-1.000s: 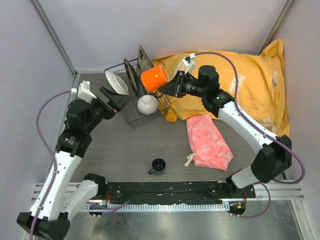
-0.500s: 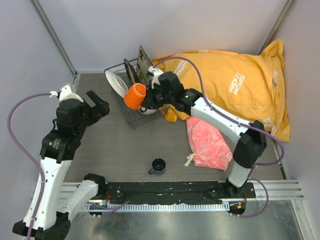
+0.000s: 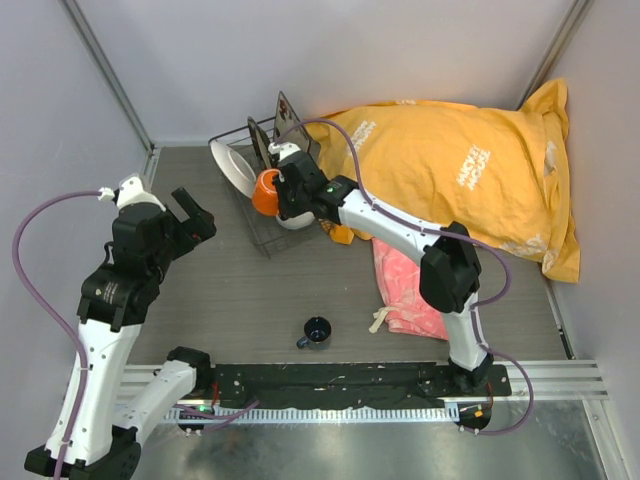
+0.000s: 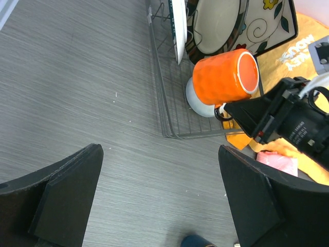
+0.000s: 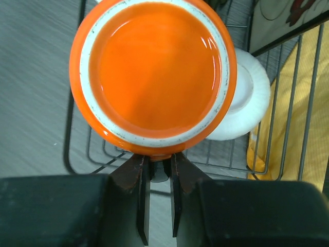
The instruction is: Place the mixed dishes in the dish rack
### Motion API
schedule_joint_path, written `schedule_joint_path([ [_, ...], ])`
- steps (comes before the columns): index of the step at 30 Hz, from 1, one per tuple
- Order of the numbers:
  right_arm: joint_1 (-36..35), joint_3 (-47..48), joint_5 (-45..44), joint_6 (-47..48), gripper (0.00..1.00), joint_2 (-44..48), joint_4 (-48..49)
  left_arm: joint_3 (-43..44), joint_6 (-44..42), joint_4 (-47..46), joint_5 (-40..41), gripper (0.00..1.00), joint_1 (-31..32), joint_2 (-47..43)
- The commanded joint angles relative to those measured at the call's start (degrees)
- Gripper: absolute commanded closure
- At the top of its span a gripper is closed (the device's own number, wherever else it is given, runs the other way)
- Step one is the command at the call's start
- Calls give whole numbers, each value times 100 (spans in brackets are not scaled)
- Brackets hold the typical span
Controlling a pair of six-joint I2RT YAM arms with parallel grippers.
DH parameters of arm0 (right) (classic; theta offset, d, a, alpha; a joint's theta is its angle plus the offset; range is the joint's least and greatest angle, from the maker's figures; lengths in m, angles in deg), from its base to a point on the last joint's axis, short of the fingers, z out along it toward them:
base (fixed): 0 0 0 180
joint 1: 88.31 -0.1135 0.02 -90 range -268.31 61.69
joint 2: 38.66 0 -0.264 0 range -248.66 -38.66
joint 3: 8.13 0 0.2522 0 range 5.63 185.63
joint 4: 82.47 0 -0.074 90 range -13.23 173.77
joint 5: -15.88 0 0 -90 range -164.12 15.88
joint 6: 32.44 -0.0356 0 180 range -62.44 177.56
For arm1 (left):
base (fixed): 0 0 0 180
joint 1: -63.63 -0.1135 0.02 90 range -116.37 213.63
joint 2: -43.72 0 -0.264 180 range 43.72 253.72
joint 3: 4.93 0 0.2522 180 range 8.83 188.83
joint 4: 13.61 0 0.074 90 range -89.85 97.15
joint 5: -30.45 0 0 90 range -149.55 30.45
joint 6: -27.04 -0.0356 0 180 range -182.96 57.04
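Note:
My right gripper [image 3: 281,189] is shut on the handle of the orange mug [image 3: 265,191] and holds it over the dish rack [image 3: 262,232]; in the right wrist view the mug [image 5: 153,72] fills the top, mouth toward the camera, above the rack's wire base [image 5: 236,160]. The white bowl [image 5: 245,103] lies upside down in the rack beside it. A white plate [image 3: 229,165], a brown-rimmed plate [image 4: 217,23] and the square tray [image 3: 290,122] stand on edge at the rack's back. The small dark-blue cup [image 3: 317,332] stands on the table. My left gripper [image 3: 197,217] is open and empty, left of the rack.
A big yellow bag [image 3: 470,160] lies at the back right, touching the rack. A pink cloth [image 3: 410,280] lies in front of it. Grey walls close the left, back and right sides.
My right gripper has carried the orange mug a little left and down, lower over the rack. The left arm has moved left, away from the rack.

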Motion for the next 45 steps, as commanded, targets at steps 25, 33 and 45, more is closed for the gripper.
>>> schedule_joint_path([
  [25,-505,1539,-1090,-322,99,-1122,-207,-208,-32,109,-56,0,-27,-407],
  [33,-514,1450,-827,-288,99,-1192,-250,-348,29,4,-126,0,-35,-399],
  [45,-514,2153,-1037,-165,99,-1886,-646,-445,12,48,-118,0,-27,-434],
])
